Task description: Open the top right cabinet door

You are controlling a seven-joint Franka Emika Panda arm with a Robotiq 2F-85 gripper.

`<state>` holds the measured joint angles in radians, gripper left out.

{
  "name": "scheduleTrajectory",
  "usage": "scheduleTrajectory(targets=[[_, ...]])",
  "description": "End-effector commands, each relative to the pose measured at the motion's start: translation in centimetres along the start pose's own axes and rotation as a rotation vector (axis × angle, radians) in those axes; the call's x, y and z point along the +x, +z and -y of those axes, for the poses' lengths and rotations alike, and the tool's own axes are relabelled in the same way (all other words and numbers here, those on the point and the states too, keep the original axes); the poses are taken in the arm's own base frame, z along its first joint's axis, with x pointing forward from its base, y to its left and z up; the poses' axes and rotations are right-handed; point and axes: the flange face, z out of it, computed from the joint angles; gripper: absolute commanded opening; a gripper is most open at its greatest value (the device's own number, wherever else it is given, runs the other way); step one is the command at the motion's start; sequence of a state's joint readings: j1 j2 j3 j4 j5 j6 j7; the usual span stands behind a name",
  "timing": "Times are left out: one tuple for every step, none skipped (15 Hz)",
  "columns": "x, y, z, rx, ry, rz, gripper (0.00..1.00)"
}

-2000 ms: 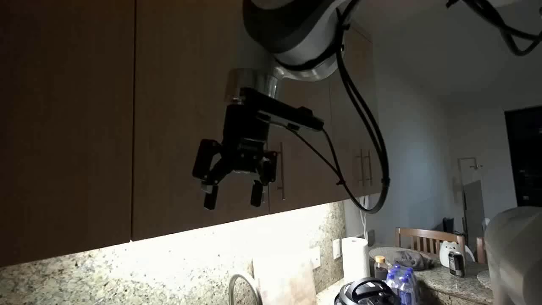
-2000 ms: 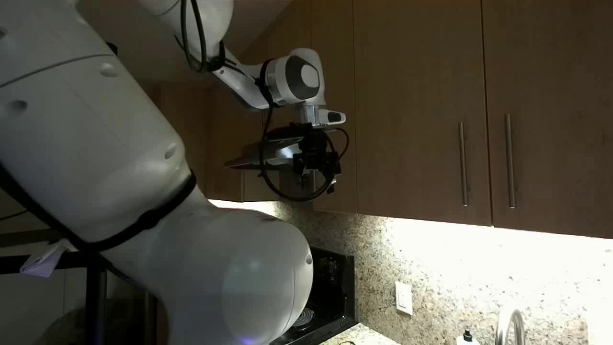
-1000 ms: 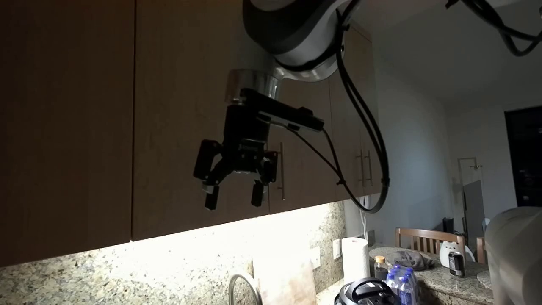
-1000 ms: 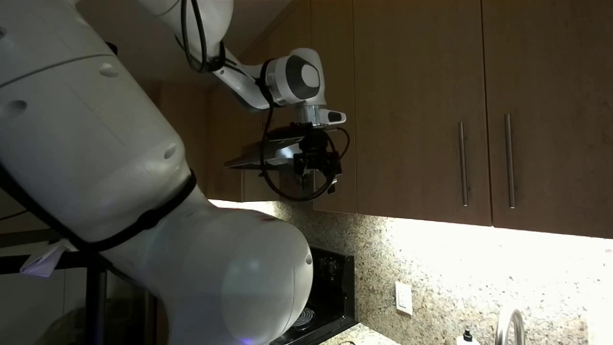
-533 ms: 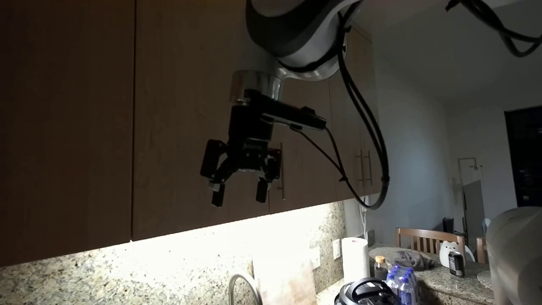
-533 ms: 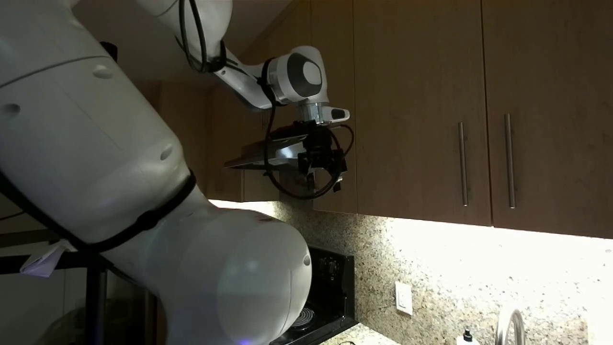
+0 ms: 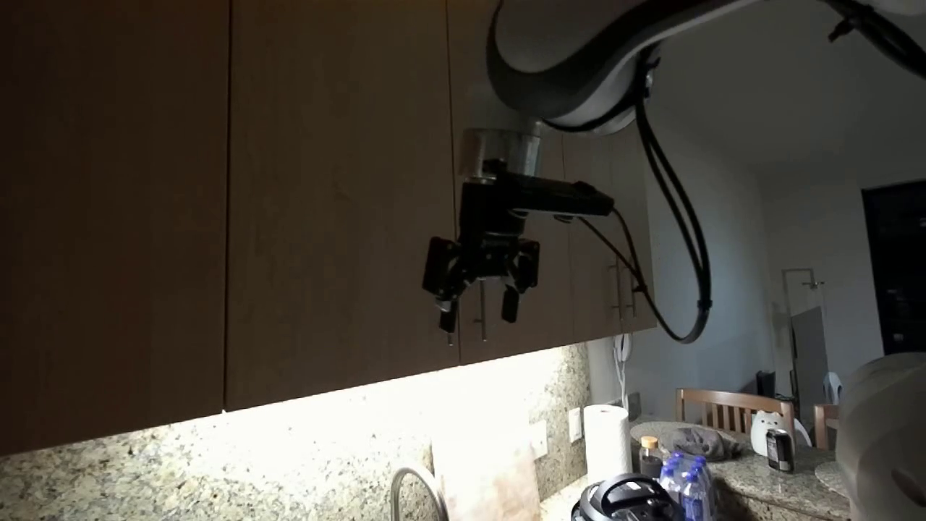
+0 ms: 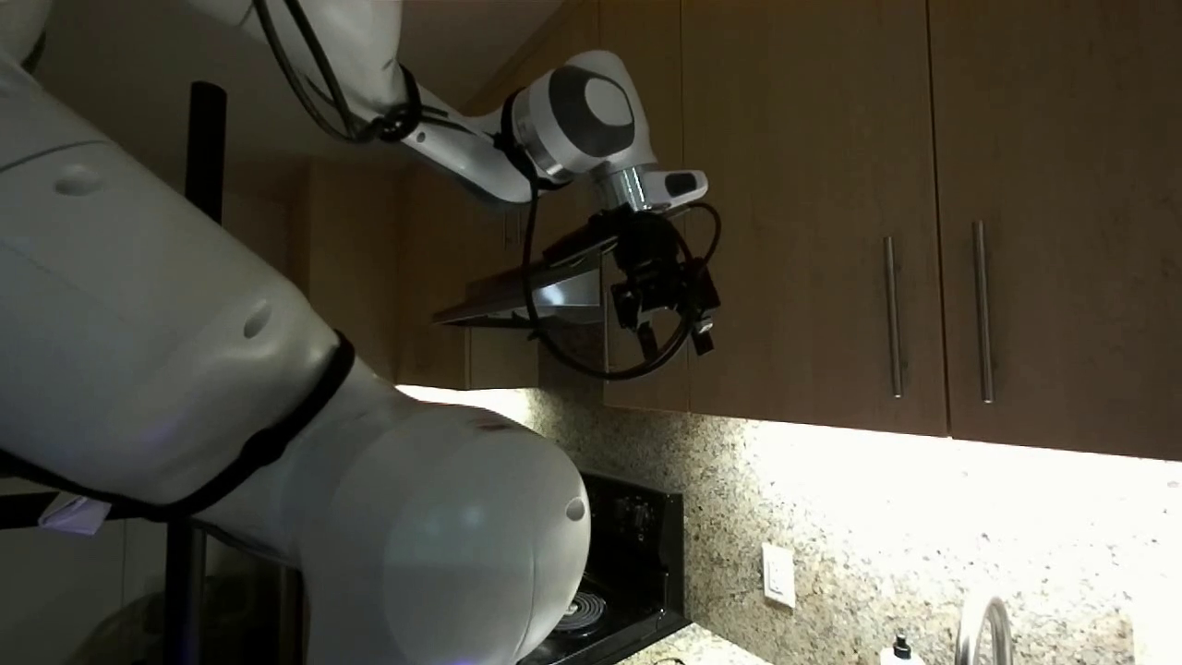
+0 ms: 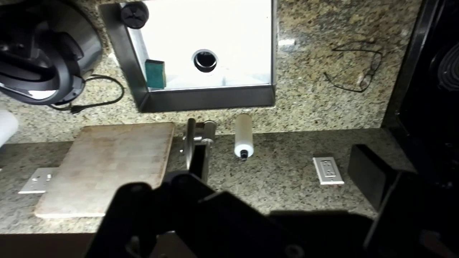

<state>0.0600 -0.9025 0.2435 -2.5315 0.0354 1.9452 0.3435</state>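
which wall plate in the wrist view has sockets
The right plate, toward the stove: it shows two sockets. The left plate, by the board, has toggle switches instead.

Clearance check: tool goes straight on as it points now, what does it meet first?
The tool points roughly downward, so probably the granite countertop by the sink. The pale bottle and faucet look near that line; depth is unclear, so either might come first.
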Motion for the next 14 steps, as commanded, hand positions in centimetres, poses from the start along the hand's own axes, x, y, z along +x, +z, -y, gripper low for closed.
scheduleTrajectory(targets=[[-1.8, -1.2, -5.3, -0.093, -0.003, -0.053, 1.00], [-2.0, -1.8, -6.9, -0.114, -0.016, -0.064, 1.00], [-2.1, -2.3, -8.4, -0.130, -0.034, -0.072, 1.00], [-2.1, -2.8, -9.9, -0.136, -0.061, -0.074, 1.00], [-2.1, -3.3, -11.1, -0.124, -0.088, -0.080, 1.00], [-2.0, -3.8, -12.1, -0.086, -0.126, -0.084, 1.00], [-2.0, -4.1, -12.9, -0.057, -0.160, -0.090, 1.00], [-2.1, -4.3, -13.4, -0.041, -0.180, -0.104, 1.00], [-1.8, -4.1, -12.7, -0.058, -0.115, -0.094, 1.00], [-1.9, -4.2, -13.2, -0.048, -0.113, -0.098, 1.00], [-1.9, -4.2, -13.3, -0.047, -0.112, -0.099, 1.00], [-1.9, -4.2, -13.2, -0.049, -0.114, -0.099, 1.00], [-1.9, -4.3, -13.0, -0.053, -0.118, -0.100, 1.00], [-1.9, -4.3, -12.8, -0.056, -0.120, -0.100, 1.00]])
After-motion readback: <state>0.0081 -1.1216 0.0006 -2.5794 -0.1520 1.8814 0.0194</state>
